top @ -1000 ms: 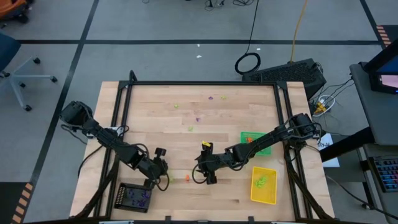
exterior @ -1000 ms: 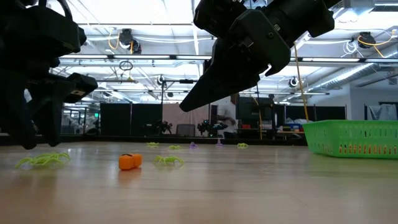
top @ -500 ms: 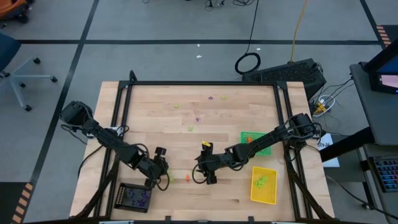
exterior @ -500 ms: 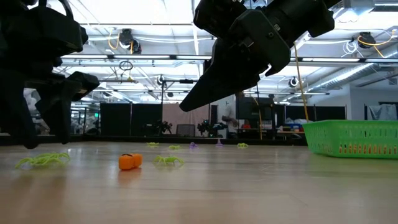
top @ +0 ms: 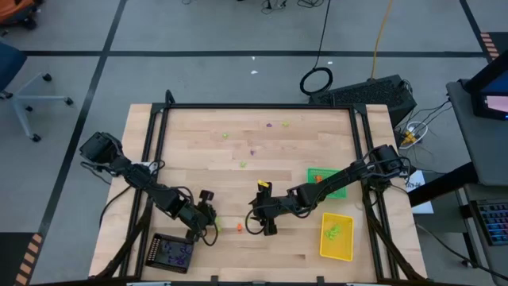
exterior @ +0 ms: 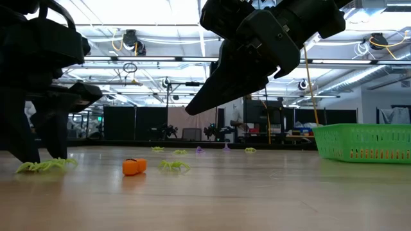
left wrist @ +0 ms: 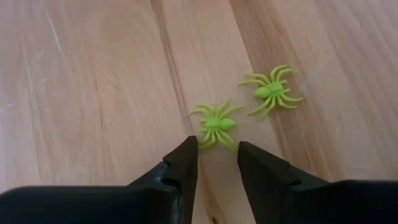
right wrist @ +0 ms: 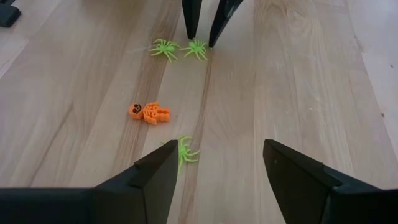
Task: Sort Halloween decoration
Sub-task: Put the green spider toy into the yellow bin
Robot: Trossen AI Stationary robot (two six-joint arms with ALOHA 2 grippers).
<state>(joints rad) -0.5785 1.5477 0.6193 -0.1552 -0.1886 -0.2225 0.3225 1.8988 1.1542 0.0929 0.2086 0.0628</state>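
Note:
Two lime-green spiders [left wrist: 214, 124] [left wrist: 272, 92] lie side by side on the wooden table, near its front left. My left gripper [left wrist: 216, 146] is open and slants down over the nearer spider [right wrist: 196, 48], a fingertip on each side of it at table height [exterior: 42, 154]. An orange pumpkin figure [right wrist: 148, 112] and a third green spider [right wrist: 183, 151] lie toward the middle. My right gripper [right wrist: 221, 146] hangs partly open above that spider, clear of the table [exterior: 199, 106]. More small trinkets [top: 252, 151] lie farther back. My left gripper's fingertips [left wrist: 186, 149] stand either side of the green spider's near legs [left wrist: 206, 140], slanting down from above. The spider lies flat on the table. Whether the fingers touch it I cannot tell.
A black tray [top: 171, 253] with purple pieces sits at the front left, just beside my left gripper. A green tray [top: 327, 181] and a yellow tray [top: 336, 236] holding green pieces stand on the right. The orange figure and a green spider lie between the two grippers.
My left gripper has sunk toward the table onto the green spiders, until its fingertips stand at the tabletop. Its fingers spread wider on the way and have since drawn in a little. The spiders and the orange figure have stayed where they were.

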